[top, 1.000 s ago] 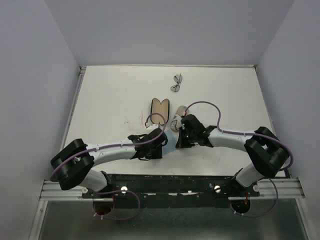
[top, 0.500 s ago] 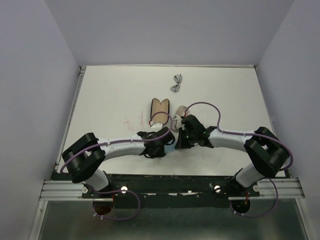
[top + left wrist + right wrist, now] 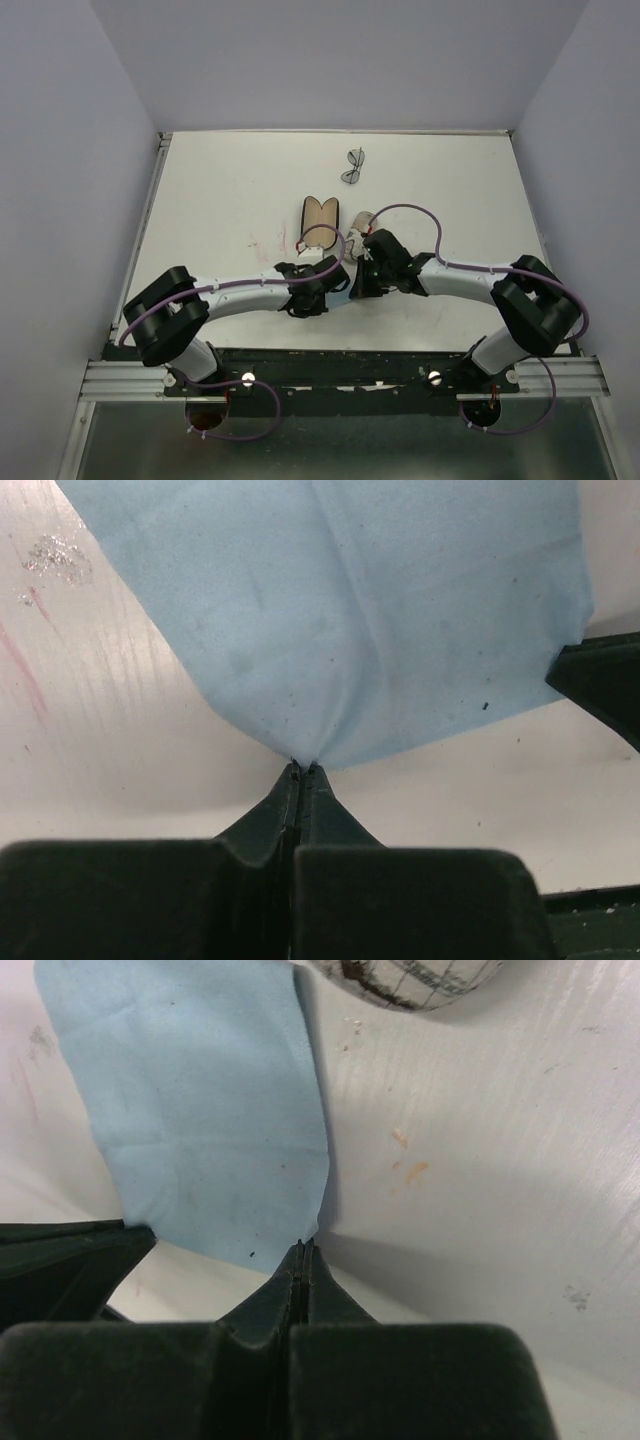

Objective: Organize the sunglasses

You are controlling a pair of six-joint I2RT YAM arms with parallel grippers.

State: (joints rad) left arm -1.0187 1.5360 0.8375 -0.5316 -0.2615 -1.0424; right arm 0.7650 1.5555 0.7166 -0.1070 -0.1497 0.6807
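A light blue cloth (image 3: 380, 610) lies on the white table between my two grippers; it also shows in the right wrist view (image 3: 190, 1100). My left gripper (image 3: 300, 768) is shut on its near corner. My right gripper (image 3: 303, 1248) is shut on another corner of it. In the top view the left gripper (image 3: 320, 287) and right gripper (image 3: 362, 278) sit close together. The dark-framed sunglasses (image 3: 352, 166) lie far back on the table. The pink-purple pair is not visible.
An open black case with tan lining (image 3: 320, 220) lies just behind the grippers. A beige pouch (image 3: 360, 219) lies to its right; a pale checked thing (image 3: 410, 980) shows at the top of the right wrist view. Walls close in the table on three sides.
My left gripper has closed on the blue cloth beside the right gripper. The right arm has barely moved.
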